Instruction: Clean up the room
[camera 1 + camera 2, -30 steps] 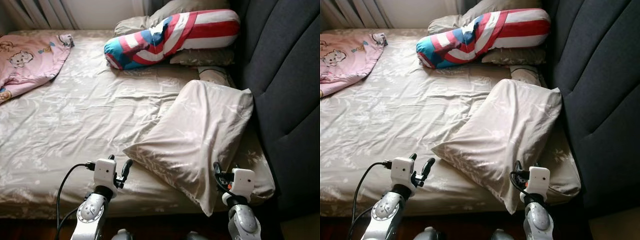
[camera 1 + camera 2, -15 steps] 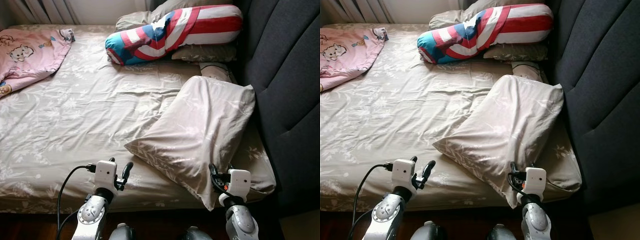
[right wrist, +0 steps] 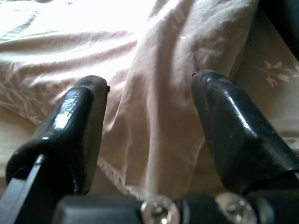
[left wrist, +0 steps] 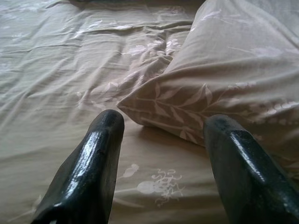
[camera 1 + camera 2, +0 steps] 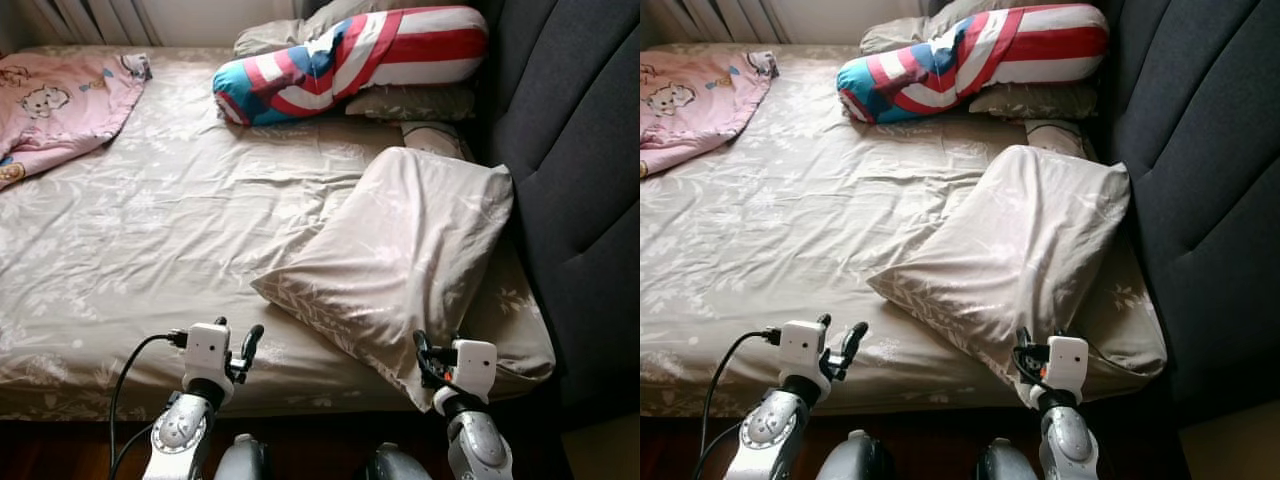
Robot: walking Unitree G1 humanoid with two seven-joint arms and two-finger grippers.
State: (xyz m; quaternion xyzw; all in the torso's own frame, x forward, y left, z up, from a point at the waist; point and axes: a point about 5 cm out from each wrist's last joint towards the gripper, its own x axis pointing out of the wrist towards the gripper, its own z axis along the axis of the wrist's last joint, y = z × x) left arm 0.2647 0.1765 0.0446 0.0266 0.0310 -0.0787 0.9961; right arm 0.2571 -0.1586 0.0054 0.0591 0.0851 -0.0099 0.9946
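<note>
Fingers of both the left gripper [image 4: 161, 154] and right gripper [image 3: 149, 126] are spread wide, holding nothing, at the bed's [image 5: 150, 230] near edge; the beige pillow [image 5: 400, 255] lies near the headboard-side corner.

The two eye views look down from high up at the bed with the wrinkled tan flowered sheet [image 5: 150, 230]. Both wrist views sit low and very close. Each looks along its own black fingers at the big tan leaf-print pillow [image 4: 233, 84], which all views share.
</note>
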